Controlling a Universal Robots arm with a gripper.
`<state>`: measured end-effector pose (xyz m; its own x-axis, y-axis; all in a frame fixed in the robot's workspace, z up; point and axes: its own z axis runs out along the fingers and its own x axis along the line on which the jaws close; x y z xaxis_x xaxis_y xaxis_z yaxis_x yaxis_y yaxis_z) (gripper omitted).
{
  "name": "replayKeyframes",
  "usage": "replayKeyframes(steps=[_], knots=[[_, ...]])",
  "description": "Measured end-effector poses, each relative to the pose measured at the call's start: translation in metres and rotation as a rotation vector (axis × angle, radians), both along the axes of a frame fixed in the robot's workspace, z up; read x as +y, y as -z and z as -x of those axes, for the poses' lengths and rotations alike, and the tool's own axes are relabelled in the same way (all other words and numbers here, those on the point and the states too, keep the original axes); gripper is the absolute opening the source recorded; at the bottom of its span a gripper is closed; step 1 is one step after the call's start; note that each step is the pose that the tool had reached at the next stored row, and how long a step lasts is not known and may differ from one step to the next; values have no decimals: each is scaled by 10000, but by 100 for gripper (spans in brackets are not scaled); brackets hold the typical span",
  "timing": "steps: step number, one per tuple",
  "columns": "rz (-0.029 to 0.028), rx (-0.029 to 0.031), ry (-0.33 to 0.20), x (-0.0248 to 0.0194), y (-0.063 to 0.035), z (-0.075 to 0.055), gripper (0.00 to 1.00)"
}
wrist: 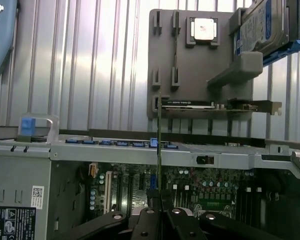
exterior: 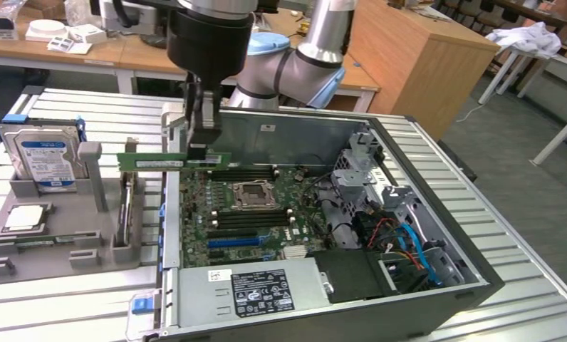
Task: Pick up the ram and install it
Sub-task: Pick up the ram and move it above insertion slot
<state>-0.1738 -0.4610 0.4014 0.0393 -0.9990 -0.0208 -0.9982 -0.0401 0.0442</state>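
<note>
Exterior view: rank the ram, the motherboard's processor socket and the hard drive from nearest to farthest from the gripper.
1. The ram: held in the gripper, over the case edge.
2. The processor socket: lower, inside the case.
3. The hard drive: upright on the tray, far toward the exterior view's left.

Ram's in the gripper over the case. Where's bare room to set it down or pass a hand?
Free: slatted table on the camera's side of the grey parts holder, and the strip between the case and the table's edge at the exterior view's right. Crowded: the holder, and the cables inside the case.
</note>
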Motion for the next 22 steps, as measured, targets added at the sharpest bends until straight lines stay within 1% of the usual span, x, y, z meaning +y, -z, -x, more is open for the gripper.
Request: replayKeyframes(steps=[22], knots=[[0,56,1,-5,0,-473,12]])
